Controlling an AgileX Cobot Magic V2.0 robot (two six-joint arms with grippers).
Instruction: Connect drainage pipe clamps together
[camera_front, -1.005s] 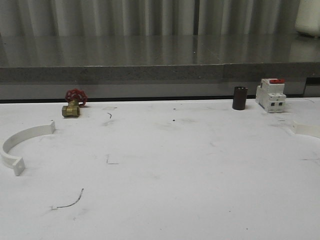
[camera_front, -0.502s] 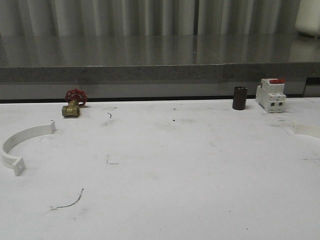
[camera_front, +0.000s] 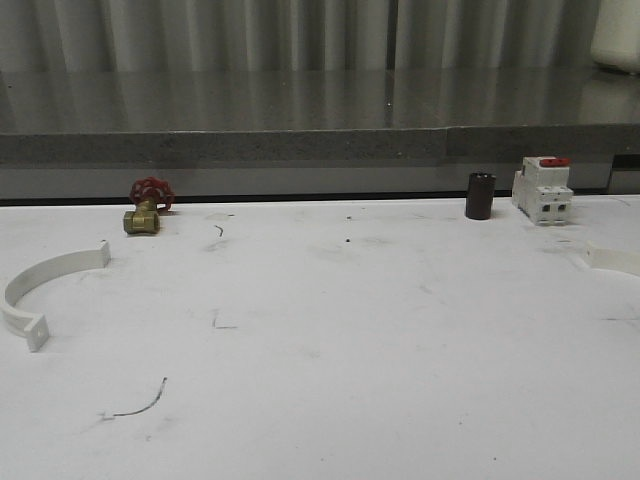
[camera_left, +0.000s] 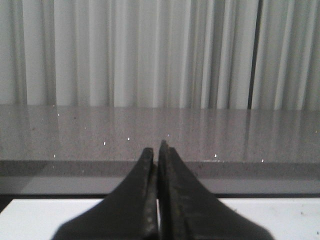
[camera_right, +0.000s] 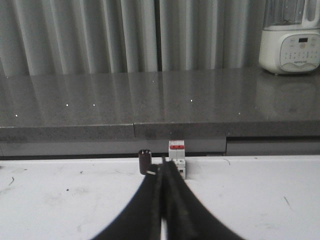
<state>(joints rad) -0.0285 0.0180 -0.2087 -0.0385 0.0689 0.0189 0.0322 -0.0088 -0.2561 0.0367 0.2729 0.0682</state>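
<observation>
One white drainage pipe clamp (camera_front: 45, 282) lies flat at the left edge of the white table, its curve opening to the right, with a square tab at each end. A second white clamp (camera_front: 612, 259) lies at the right edge, mostly cut off by the frame. My left gripper (camera_left: 159, 150) is shut with nothing between its black fingers, pointing over the table toward the grey counter. My right gripper (camera_right: 163, 165) is also shut and empty, pointing toward the far right of the table.
A brass valve with a red handwheel (camera_front: 146, 206) stands at the back left. A dark brown cylinder (camera_front: 480, 195) and a white breaker with a red top (camera_front: 542, 189) stand at the back right. A grey counter (camera_front: 320, 140) borders the table's far edge. A white appliance (camera_right: 290, 45) sits on it.
</observation>
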